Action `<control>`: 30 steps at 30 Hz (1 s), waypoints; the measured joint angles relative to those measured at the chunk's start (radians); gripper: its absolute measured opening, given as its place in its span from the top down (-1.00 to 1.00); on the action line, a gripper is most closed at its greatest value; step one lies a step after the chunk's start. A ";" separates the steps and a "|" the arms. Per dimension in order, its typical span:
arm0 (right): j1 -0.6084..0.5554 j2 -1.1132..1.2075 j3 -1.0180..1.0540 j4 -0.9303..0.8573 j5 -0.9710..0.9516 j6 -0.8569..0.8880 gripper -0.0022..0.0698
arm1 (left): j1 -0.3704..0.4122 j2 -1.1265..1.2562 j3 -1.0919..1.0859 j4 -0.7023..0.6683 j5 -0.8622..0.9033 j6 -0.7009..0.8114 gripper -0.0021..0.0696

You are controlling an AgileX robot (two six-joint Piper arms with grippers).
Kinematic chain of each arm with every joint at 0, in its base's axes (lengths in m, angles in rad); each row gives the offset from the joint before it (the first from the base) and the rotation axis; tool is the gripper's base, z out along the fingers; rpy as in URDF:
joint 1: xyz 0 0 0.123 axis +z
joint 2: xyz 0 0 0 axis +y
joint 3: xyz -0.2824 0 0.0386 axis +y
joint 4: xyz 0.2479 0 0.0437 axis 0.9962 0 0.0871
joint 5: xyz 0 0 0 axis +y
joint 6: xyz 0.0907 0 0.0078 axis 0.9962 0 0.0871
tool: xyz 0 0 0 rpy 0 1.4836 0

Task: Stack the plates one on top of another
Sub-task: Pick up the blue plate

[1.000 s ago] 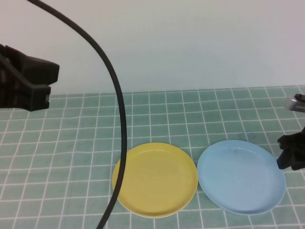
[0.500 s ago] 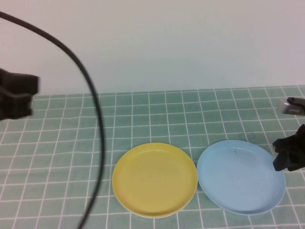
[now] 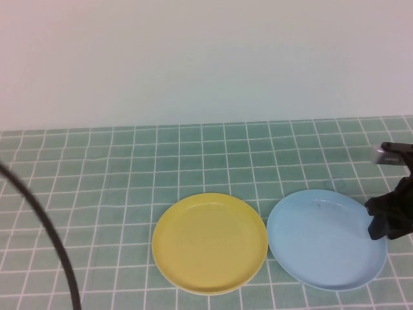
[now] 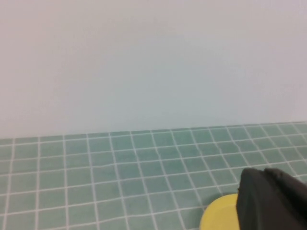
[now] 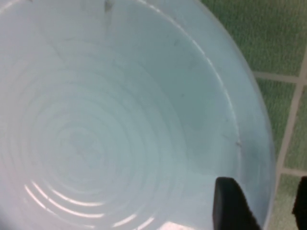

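The green-tiled worktop [image 3: 97, 168] carries two plates side by side, nearly touching — the yellow plate [image 3: 210, 243] at the middle and the light blue plate [image 3: 326, 237] to its right. The right claw [image 3: 387, 223] sits at the blue plate's right rim, its jaws spread across the rim. The left claw [image 4: 268, 201] — closed, empty — hangs high up, beyond the table's left side.

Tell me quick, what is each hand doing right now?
Left hand: closed, holding nothing, pulled back beyond the table's left side.
Right hand: open, straddling the right rim of the blue plate, not yet gripping it.
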 joint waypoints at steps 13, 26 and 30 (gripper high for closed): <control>0.039 0.012 -0.018 -0.040 0.000 0.008 0.54 | 0.060 -0.276 0.243 0.007 -0.041 0.009 0.95; 0.043 0.022 -0.031 -0.096 0.008 0.021 0.89 | 0.060 -0.522 0.384 0.006 -0.045 0.009 0.95; 0.043 0.023 -0.081 -0.118 0.061 0.029 0.89 | 0.060 -0.568 0.417 0.006 -0.043 0.009 0.95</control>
